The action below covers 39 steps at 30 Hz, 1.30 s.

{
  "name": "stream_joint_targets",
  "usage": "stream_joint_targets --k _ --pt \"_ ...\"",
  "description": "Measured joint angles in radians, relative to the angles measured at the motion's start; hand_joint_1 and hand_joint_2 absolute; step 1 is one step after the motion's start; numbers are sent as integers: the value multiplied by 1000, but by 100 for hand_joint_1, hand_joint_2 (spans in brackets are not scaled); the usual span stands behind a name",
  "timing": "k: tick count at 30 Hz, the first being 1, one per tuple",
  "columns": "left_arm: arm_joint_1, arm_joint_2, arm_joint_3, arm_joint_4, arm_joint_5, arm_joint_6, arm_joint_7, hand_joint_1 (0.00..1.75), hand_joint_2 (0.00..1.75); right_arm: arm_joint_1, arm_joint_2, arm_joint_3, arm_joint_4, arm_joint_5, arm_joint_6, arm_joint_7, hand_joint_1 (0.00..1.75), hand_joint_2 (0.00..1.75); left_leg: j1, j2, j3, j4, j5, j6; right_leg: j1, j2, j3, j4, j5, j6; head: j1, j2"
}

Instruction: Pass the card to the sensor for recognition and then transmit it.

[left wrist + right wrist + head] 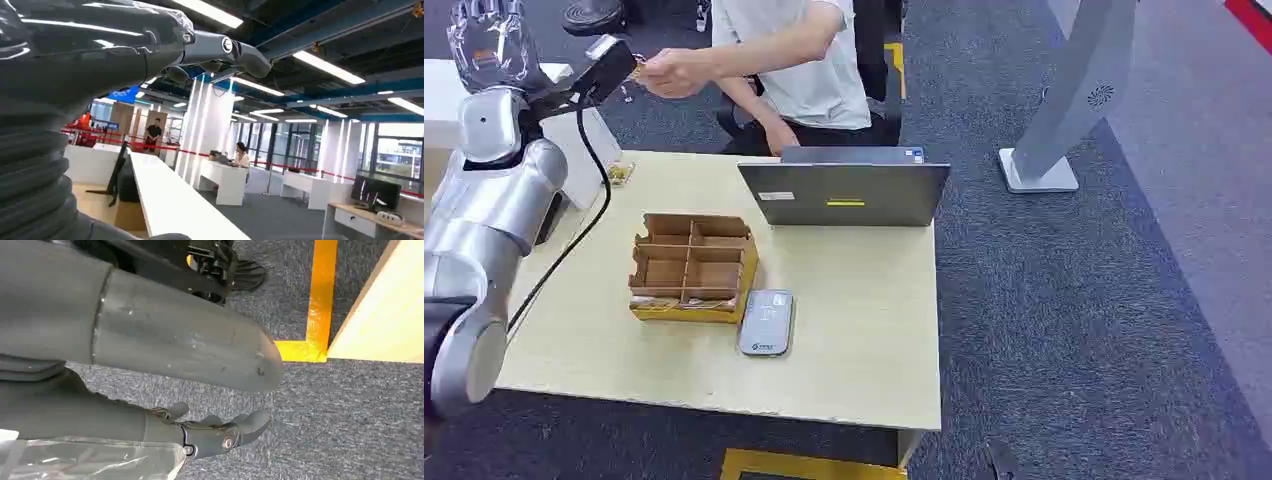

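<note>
We saw a small tan piece, seemingly the card (635,70), at the fingertips of a person's hand (670,73), beyond the table's far left corner; it was too small for us to be sure. The left hand (488,42) was raised high beside it, wrapped in clear film. In the left wrist view its fingers (243,51) stretched out straight with nothing between them and the thumb. The grey sensor (766,322) lay flat on the table (864,340), near the front edge, just beside a cardboard box (692,267) with compartments. Another small tan thing (618,173) sat by the far left corner. A laptop (844,190) stood at the far edge, its back to us. The right hand (215,432) hung over carpet (350,430), fingers loosely spread and holding nothing.
</note>
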Motion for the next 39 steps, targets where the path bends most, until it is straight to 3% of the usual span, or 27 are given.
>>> stream_joint_targets --k 14,15,16,17,39 --pt "-11 6 -9 63 5 -11 0 0 175 -1 1 5 1 10 0 6 0 0 0 -2 -1 0 0 0 0 -2 0 0 0 0 0 0" --pt "-11 7 -9 65 5 -11 0 17 175 0 1 6 1 10 0 6 0 0 0 -2 -1 0 0 0 0 -2 0 0 0 0 0 0" --pt "-11 8 -9 67 5 -11 0 120 175 -1 1 5 1 10 0 6 0 0 0 -2 -1 0 0 0 0 -2 0 0 0 0 0 0" --pt "-11 9 -9 69 5 -11 0 175 175 -1 1 6 1 11 1 6 0 0 0 -2 -1 0 0 0 0 -2 0 0 0 0 0 0" --pt "-11 9 -9 84 23 -31 -56 175 175 -2 1 6 2 19 6 3 0 0 0 -4 -2 0 2 0 0 -4 -1 0 0 0 0 0"
